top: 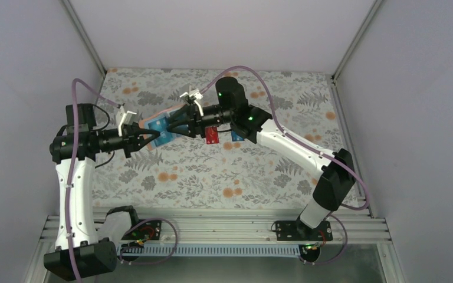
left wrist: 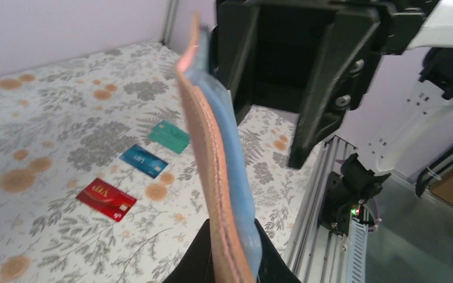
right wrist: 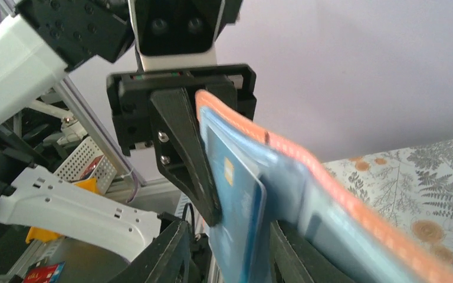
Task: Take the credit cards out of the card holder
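While my left claw (left wrist: 233, 259) clamps the flat reddish-brown, blue-lined folding card holder (left wrist: 212, 153) edge-up above the floral-print surface (left wrist: 47, 130), my right claw (right wrist: 227, 230) stands apart, straddling a pale blue chip card (right wrist: 233, 194) in its pocket. Flat rectangular red card (left wrist: 106, 199), blue card (left wrist: 144, 160) and teal green card (left wrist: 169, 135) lie in a row on the surface.

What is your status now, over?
Left gripper shut on card holder. Right gripper open, straddling inserted card. Red card, blue card, teal card out, on table. Nothing blocking.
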